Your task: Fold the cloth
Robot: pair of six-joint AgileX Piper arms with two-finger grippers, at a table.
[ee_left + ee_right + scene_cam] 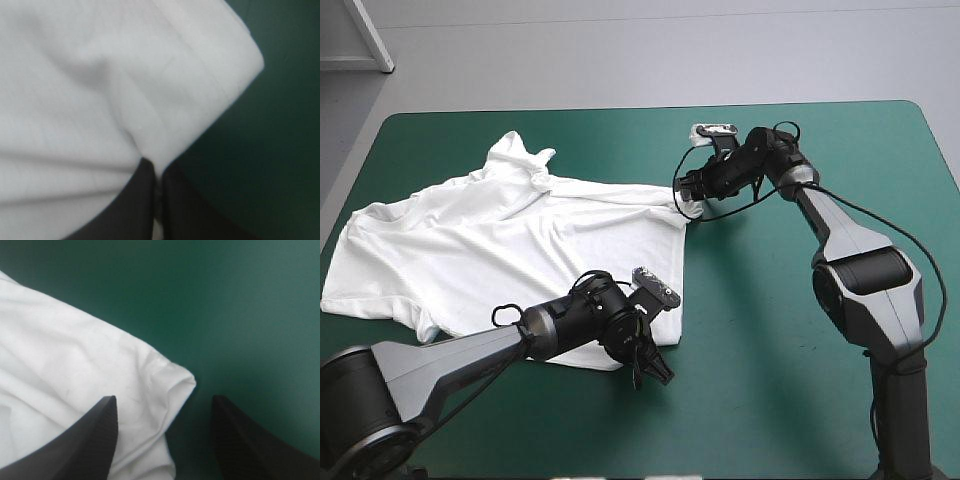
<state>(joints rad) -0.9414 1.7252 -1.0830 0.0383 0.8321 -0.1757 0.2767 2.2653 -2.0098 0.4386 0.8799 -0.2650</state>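
In the high view the white T-shirt (500,250) lies spread nearly flat on the left half of the teal-green table (750,420), collar left and sleeves out far and near. Its hem edge runs near to far around the table's middle. The left pincer (650,372) sits at the hem's near corner and the right pincer (692,195) at its far corner. This looks like the corner pick-up before a first fold. From here the fingertips of both are too small to read.

In the left wrist view the black fingers (142,200) meet almost in a point with white cloth pinched between them, so this pincer grips the T-shirt beside its hemmed corner. How many layers it holds cannot be made out.

In the right wrist view the fingers (100,435) stand wide apart, holding nothing, with the rumpled corner lying between them. I judge the next move needs this pincer to close on that corner. Both could then lift together. Whether its tips touch the table is unclear.
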